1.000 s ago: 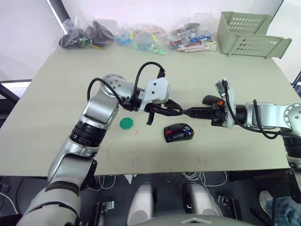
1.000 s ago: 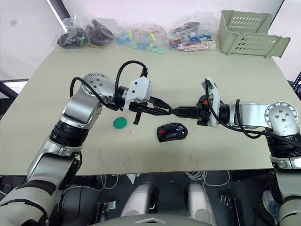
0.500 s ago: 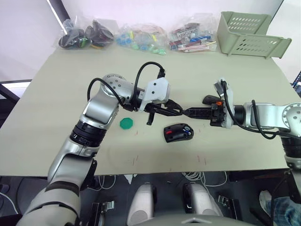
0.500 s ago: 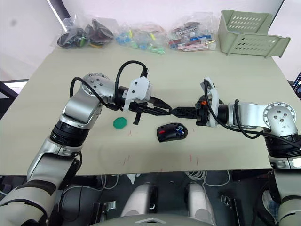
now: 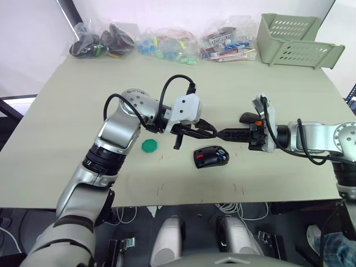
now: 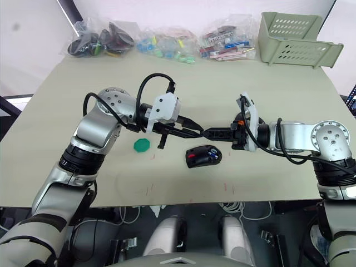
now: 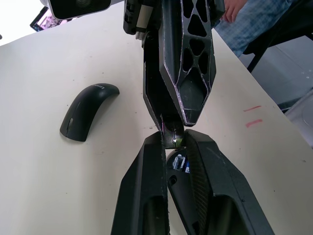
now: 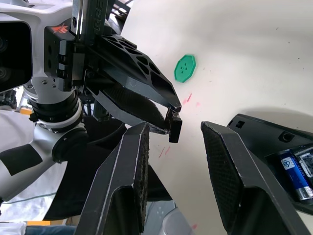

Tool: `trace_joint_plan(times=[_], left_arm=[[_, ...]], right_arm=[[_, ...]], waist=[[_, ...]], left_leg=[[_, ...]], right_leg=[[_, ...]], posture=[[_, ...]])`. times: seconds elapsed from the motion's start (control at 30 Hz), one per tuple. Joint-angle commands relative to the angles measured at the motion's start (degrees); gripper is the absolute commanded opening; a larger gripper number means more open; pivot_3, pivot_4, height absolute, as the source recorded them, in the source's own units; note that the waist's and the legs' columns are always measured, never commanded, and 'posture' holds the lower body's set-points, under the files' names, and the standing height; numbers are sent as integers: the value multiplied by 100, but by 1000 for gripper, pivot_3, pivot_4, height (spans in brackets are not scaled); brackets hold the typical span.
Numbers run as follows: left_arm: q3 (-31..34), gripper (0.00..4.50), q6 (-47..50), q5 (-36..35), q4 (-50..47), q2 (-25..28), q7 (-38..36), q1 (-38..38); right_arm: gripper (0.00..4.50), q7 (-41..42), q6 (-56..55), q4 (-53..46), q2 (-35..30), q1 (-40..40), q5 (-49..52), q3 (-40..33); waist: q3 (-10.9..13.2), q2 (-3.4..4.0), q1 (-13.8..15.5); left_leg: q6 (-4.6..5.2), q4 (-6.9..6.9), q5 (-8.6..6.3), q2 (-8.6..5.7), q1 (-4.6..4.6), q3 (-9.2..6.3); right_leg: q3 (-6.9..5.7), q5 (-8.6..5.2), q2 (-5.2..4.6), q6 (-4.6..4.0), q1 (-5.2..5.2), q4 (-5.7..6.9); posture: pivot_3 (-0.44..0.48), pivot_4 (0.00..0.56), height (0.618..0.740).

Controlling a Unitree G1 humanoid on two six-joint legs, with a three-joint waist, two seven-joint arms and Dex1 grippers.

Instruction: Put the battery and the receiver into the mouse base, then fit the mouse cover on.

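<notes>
While the head views show nothing shifted over the last second, the left gripper (image 5: 211,132) and right gripper (image 5: 221,133) meet tip to tip above the black oval, red-patched mouse base (image 5: 211,157). From the left wrist, its fingers (image 7: 146,161) clamp the tiny dark squarish receiver (image 7: 172,137). From the right wrist, the right gripper stands apart around it, with the small blue cylinder battery (image 8: 293,169) already seated in the base, so the handover looks unfinished.

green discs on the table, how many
1. The green disc lies on the table to the left of the mouse base, below the left arm. More could be hidden among the bags at the far edge.
</notes>
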Motion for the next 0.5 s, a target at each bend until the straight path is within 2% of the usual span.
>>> trace_joint_plan(times=[0.03,0.07,0.1,0.13,0.17,0.5], left_arm=[[116,550,-77,-81,-209,46,-7,12],[117,550,-77,-80,-210,46,-7,16],[119,550,-91,-76,-209,51,-12,24],[122,550,-93,-78,-210,52,-14,29],[123,550,-97,-79,-212,56,-18,36],[121,550,-102,-74,-214,41,15,52]], right_arm=[[1777,48,-6,-38,-1,-59,198,-116],[1234,51,-3,-38,-4,-55,198,-120],[929,53,0,-42,-10,-53,198,-119],[379,49,0,-41,-9,-54,198,-120],[18,49,1,-42,-7,-56,198,-122],[18,75,29,-67,-28,-61,198,-106]], waist=[[0,0,0],[0,0,0],[0,0,0],[0,0,1],[0,0,0],[0,0,0]], left_leg=[[0,0,0,0,0,0],[0,0,0,0,0,0],[0,0,0,0,-1,0],[0,0,0,0,-1,0],[0,-1,0,0,-1,0],[0,-1,0,0,-2,1]], right_leg=[[0,0,0,0,0,0],[0,0,0,0,-1,0],[0,0,0,0,-2,0],[0,0,0,0,-2,0],[0,0,0,0,-2,0],[1,0,0,0,-3,0]], posture=[[0,150,740],[0,150,740],[0,150,740],[0,150,740],[0,150,740],[0,150,740]])
